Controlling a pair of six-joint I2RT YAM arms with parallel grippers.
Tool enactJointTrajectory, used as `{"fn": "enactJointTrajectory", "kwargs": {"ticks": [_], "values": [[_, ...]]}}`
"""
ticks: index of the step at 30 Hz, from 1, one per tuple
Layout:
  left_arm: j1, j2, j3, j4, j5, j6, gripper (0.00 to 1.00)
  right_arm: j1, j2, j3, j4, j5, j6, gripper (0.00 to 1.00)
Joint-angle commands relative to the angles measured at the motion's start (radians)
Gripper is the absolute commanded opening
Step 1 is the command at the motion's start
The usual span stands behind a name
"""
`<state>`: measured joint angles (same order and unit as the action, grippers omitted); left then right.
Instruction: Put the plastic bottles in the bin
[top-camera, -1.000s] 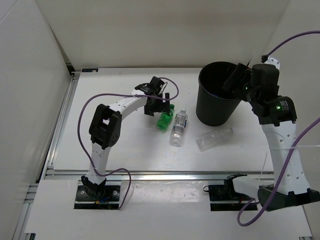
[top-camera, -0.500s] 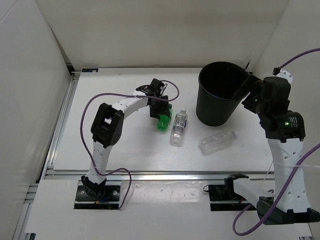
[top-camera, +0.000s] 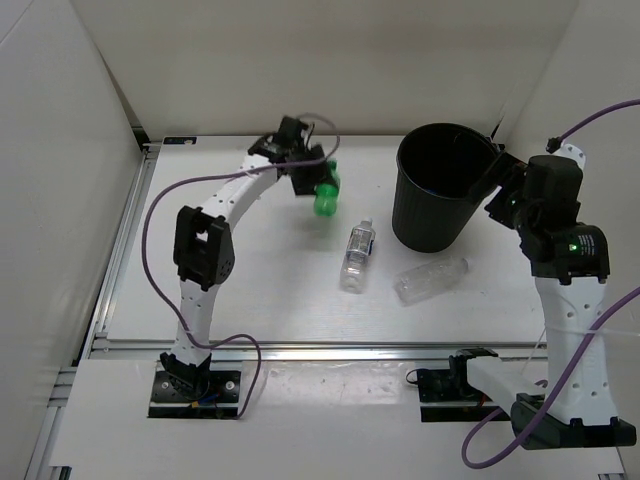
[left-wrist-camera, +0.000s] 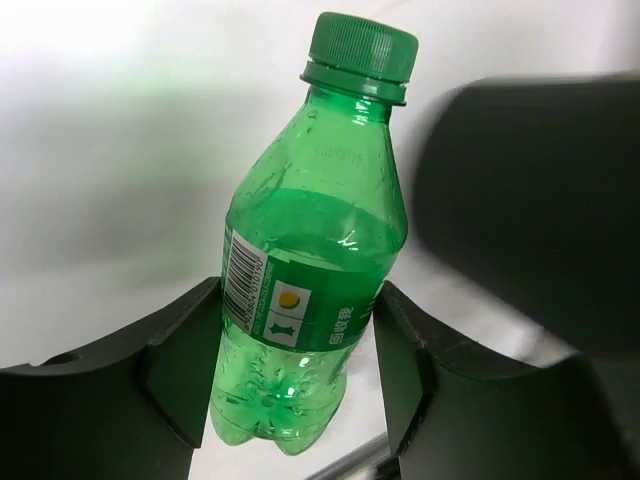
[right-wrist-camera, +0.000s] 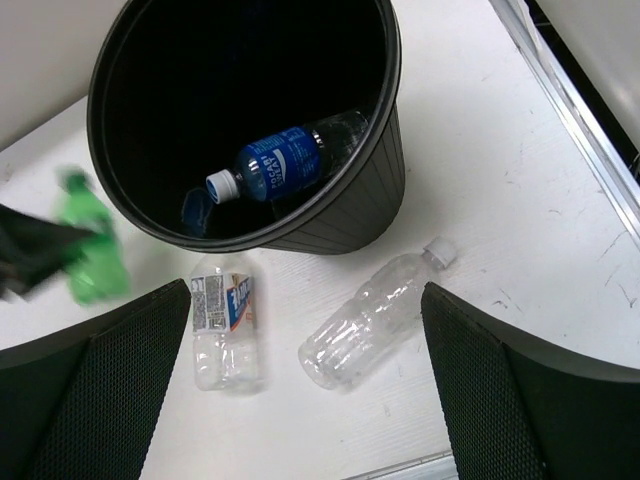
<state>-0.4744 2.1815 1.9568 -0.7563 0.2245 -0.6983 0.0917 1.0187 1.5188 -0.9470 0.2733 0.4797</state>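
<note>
**A:** What does the bin (top-camera: 428, 228) (right-wrist-camera: 345, 210) hold?

**B:** It stands upright at the far right of the table (top-camera: 250, 300). The right wrist view looks down into it, and one bottle with a blue label (right-wrist-camera: 285, 162) and a white cap lies on its side at the bottom.

**A:** And the others?

**B:** A second blue-labelled bottle (top-camera: 357, 255) (right-wrist-camera: 222, 322) lies on the table just in front of the bin, to its left. The unlabelled bottle (top-camera: 430, 280) (right-wrist-camera: 372, 316) lies near it, in front of the bin, apart from its wall.

**A:** The pincers?

**B:** The left pincer (top-camera: 308, 180) (left-wrist-camera: 295, 385) has its fingers (left-wrist-camera: 180, 375) clamped on the lower body of the green bottle (top-camera: 325, 190) (left-wrist-camera: 310, 250), cap pointing away from the wrist, well left of the bin. The right pincer (top-camera: 497, 182) (right-wrist-camera: 305, 292) hangs beside the bin's right rim, its fingers (right-wrist-camera: 110, 390) spread wide, gripping nothing.
</note>
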Motion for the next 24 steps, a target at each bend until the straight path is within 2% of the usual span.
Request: {"fn": "enactJointTrajectory", "kwargs": {"ticks": [1, 4, 9, 11, 13, 18, 22, 23, 24], "values": [[0.014, -0.077, 0.362, 0.055, 0.152, -0.033, 0.50, -0.012, -0.020, -0.028, 0.007, -0.011, 0.003, 1.00], [0.014, 0.026, 0.630, 0.116, 0.299, -0.110, 0.50, -0.012, -0.043, -0.049, 0.030, 0.000, 0.014, 1.00], [-0.032, 0.040, 0.583, 0.530, 0.421, -0.338, 0.50, -0.012, -0.074, -0.039, 0.030, 0.023, 0.014, 1.00], [-0.078, 0.099, 0.614, 0.625, 0.467, -0.401, 0.50, -0.012, -0.083, -0.028, 0.020, 0.032, 0.005, 1.00], [-0.121, 0.164, 0.614, 0.800, 0.492, -0.530, 0.51, -0.012, -0.104, -0.019, -0.009, 0.043, 0.005, 1.00], [-0.196, 0.207, 0.588, 0.920, 0.403, -0.569, 0.54, -0.012, -0.130, 0.061, -0.082, 0.066, -0.024, 1.00], [-0.231, 0.259, 0.620, 0.920, 0.384, -0.578, 0.55, -0.012, -0.190, 0.081, -0.113, 0.086, -0.053, 1.00], [-0.240, 0.259, 0.607, 0.920, 0.374, -0.567, 0.66, -0.012, -0.199, 0.072, -0.113, 0.095, -0.062, 1.00], [-0.240, 0.259, 0.607, 0.920, 0.359, -0.555, 0.85, -0.012, -0.200, 0.072, -0.127, 0.095, -0.062, 1.00]]}}
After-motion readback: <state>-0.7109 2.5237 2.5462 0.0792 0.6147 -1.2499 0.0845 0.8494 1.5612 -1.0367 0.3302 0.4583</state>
